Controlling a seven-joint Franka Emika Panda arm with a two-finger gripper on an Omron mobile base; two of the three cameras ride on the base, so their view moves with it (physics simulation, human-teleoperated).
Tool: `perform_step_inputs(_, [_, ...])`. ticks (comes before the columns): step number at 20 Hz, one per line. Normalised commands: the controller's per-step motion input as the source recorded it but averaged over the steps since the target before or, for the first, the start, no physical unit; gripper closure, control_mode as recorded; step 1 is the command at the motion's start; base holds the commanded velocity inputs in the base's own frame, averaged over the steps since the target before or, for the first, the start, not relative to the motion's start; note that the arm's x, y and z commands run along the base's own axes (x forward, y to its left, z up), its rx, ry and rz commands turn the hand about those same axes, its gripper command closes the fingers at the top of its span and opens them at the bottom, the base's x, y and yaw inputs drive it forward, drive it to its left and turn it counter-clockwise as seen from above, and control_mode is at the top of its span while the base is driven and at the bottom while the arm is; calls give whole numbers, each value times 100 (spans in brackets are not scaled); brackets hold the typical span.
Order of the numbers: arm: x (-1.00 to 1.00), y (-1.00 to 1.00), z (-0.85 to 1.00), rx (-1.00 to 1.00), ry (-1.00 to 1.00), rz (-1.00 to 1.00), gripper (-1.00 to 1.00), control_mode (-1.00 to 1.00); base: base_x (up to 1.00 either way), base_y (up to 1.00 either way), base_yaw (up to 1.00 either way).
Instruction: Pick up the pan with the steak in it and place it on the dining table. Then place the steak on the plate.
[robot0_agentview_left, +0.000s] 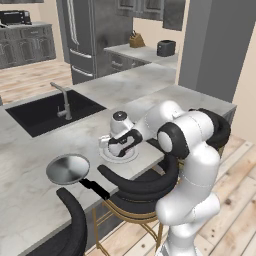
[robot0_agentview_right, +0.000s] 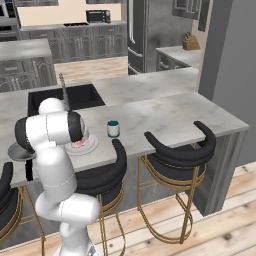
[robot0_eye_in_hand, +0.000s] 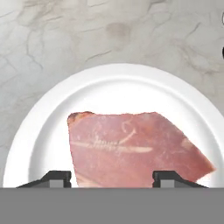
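Plate (robot0_agentview_right: 89, 148) on surface (robot0_agentview_right: 165, 117), steak (robot0_agentview_right: 80, 144) lying on it; cup (robot0_agentview_right: 113, 129) just right of plate.

The dining table (robot0_agentview_left: 35, 200), a pale marble-look top with a black sink (robot0_agentview_left: 45, 112) set into its far left, is carrying the pan (robot0_agentview_left: 68, 168) at its near edge, handle jutting over the rim. Right of it the plate (robot0_eye_in_hand: 109, 92) is lying flat, and a small cup (robot0_agentview_right: 113, 129) is standing further right.
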Motion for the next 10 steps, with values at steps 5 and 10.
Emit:
perform_step_inputs(5, [-1, 7, 33, 0, -1, -5, -100, -100, 0, 0, 0])
perform_step_inputs(10, [-60, -24, 47, 5, -7, -3, -100, -100, 0, 0, 0])
